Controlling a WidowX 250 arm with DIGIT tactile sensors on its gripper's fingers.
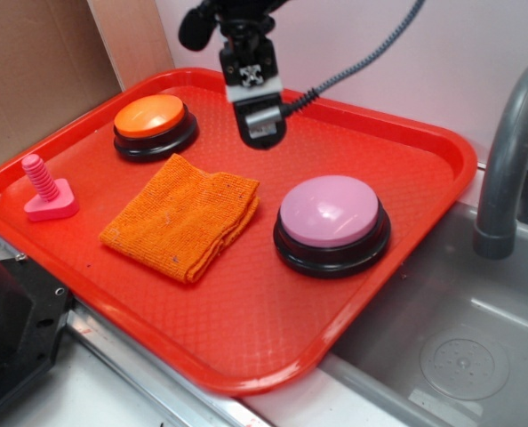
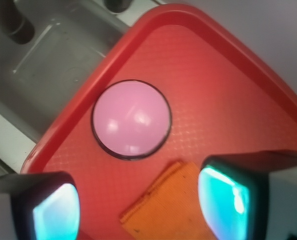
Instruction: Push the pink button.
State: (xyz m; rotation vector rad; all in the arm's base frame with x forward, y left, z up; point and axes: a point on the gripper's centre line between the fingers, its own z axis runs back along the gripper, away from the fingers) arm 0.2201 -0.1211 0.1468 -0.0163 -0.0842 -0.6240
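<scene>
The pink button [image 1: 329, 212] has a glossy pale pink dome on a black base and stands on the right half of a red tray [image 1: 406, 142]. From the wrist camera the pink button [image 2: 131, 119] lies ahead of the fingers, untouched. My gripper [image 1: 262, 124] hangs in the air above the tray's back middle, behind and left of the button. In the wrist view the gripper [image 2: 138, 207] is open, its two fingers wide apart with nothing between them, over the tray and the corner of an orange cloth [image 2: 173, 210].
An orange-topped button [image 1: 154, 124] sits at the tray's back left. A folded orange cloth [image 1: 184, 216] lies mid-tray. A hot-pink bolt [image 1: 47, 189] stands at the left edge. A grey sink [image 1: 451, 356] with a faucet [image 1: 508, 151] borders the tray on the right.
</scene>
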